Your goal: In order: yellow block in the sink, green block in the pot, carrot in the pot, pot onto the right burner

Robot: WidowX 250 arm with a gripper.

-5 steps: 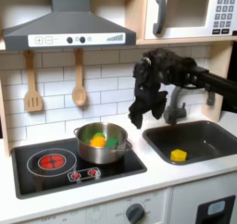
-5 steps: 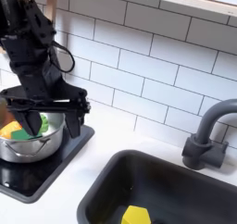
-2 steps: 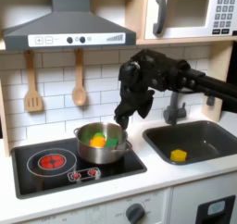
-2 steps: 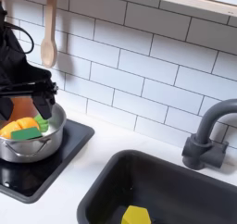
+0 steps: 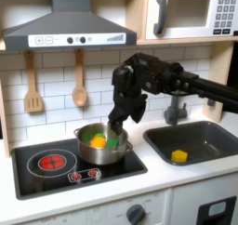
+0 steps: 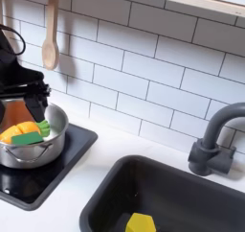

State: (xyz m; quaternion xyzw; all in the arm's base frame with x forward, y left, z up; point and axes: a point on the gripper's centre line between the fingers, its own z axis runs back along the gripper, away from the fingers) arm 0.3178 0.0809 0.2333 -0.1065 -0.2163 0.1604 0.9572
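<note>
The silver pot stands on the black stove top, and it also shows at the second exterior view's left edge. Inside it lie the orange carrot and the green block. My black gripper hangs open just above the pot's rim, holding nothing. The yellow block rests on the floor of the dark grey sink.
A red-ringed burner lies left of the pot in the first exterior view. The dark faucet rises behind the sink. A wooden spatula and spoon hang on the tiled wall.
My gripper moved from the gap between pot and sink leftward in the first exterior view to over the pot. The pot, blocks and carrot stayed put.
</note>
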